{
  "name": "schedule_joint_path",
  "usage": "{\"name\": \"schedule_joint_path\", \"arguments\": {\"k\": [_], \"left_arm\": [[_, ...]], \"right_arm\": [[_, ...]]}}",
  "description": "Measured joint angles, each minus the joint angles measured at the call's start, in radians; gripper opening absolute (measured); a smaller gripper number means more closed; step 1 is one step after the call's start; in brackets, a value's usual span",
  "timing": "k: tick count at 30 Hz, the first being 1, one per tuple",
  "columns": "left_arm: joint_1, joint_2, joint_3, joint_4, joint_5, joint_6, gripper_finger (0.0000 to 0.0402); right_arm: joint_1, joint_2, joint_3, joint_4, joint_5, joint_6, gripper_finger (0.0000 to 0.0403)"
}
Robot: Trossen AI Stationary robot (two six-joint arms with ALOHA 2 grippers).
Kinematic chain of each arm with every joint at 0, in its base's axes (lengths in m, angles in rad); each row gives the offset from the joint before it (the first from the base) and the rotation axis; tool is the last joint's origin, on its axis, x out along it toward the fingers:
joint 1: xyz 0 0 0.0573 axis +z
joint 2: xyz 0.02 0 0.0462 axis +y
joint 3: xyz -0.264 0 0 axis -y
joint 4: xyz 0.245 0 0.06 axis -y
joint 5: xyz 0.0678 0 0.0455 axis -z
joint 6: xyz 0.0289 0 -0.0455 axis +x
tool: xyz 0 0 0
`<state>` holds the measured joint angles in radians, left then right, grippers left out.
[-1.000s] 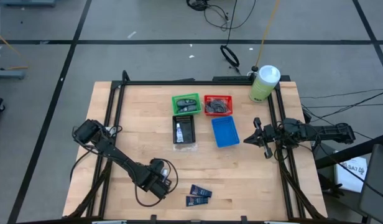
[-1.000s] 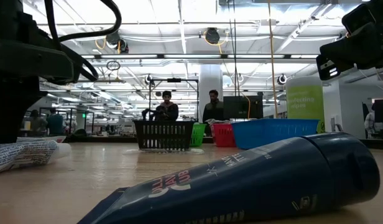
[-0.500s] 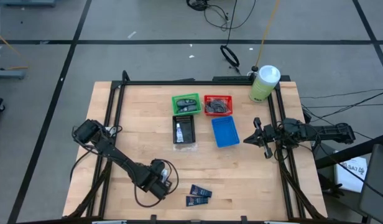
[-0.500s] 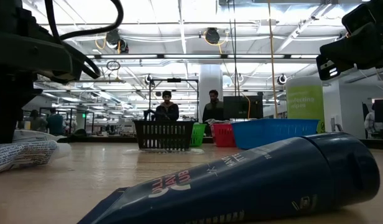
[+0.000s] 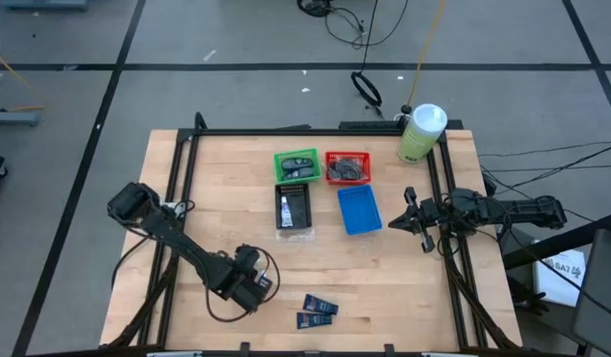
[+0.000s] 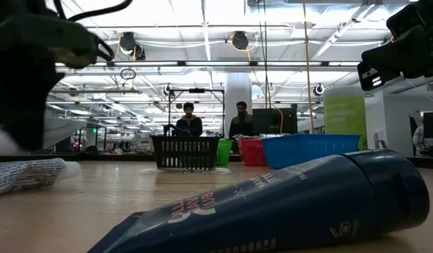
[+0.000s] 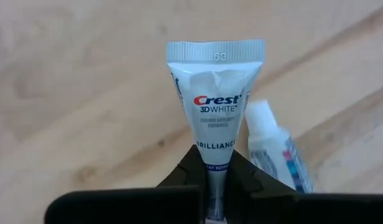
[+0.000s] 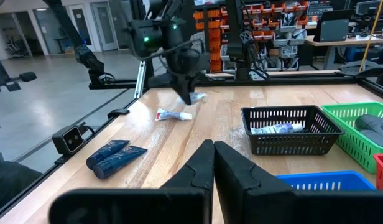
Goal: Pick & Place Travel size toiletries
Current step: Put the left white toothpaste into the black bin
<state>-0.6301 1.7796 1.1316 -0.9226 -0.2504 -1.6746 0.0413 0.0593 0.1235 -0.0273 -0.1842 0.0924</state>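
1. The left gripper (image 7: 216, 186) has risen off the tabletop (image 5: 385, 268) compared with half a second ago. In the low view its dark mass now hangs higher at the left edge, and in the high view the arm has shifted slightly away from the front edge.
2. The left gripper is clamped on a white mini tube (image 7: 215, 118), held by its lower end. The tube is glossy plastic, with a flat crimped end and printed lettering.
3. A second mini tube (image 7: 275, 155), white with a coloured print, lies on the wood just beside the lifted one.
4. Two dark navy tubes (image 5: 315, 311) lie side by side near the front edge, unmoved.
5. Another white tube (image 5: 286, 209) lies in the black mesh basket (image 5: 307, 210).
6. The right gripper (image 8: 213, 155) waits at the right side, fingers pressed together, unchanged.
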Motion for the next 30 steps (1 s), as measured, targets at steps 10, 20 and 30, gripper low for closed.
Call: {"name": "schedule_joint_path", "arguments": {"k": [10,20,30], "left_arm": [[0.074,-0.13,0.002,0.007,-0.184,0.123,0.0014],[0.25,-0.185,0.003,0.195,-0.265,0.39,0.0012],[0.445,-0.186,0.003,0.5,-0.241,0.695,0.0013]], "right_arm": [[0.0,0.0,0.0,0.0,0.0,0.0,0.0004],[0.0,0.0,0.0,0.0,0.0,0.0,0.0004],[0.0,0.0,0.0,0.0,0.0,0.0,0.0004]]}}
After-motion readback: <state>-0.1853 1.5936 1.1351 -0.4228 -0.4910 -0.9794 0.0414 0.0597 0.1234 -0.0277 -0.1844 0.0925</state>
